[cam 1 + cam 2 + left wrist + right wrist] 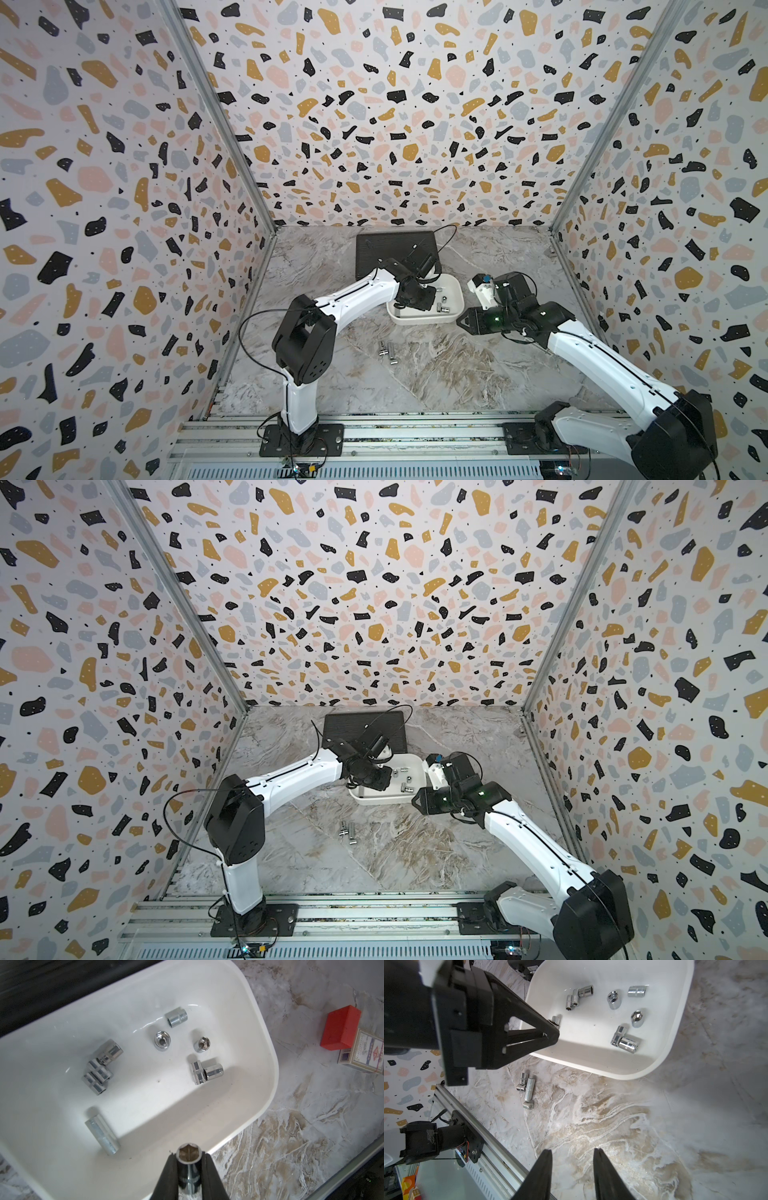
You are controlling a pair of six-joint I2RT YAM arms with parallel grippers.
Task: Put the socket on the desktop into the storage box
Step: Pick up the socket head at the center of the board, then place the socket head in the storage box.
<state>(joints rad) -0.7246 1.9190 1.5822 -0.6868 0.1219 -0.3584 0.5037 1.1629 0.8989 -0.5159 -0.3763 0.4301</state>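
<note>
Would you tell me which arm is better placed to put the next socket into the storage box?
Left. The left fingers are shut on a socket at the rim of the storage box, so they likely need only release. The right fingers stand open and empty over bare desktop.

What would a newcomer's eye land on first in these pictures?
The left gripper, shut on a chrome socket, poised over the white storage box where several sockets already lie. Next, the cluster of sockets on the marble desktop nearer the robot bases, and the right gripper, open and empty, beside the box.
</note>
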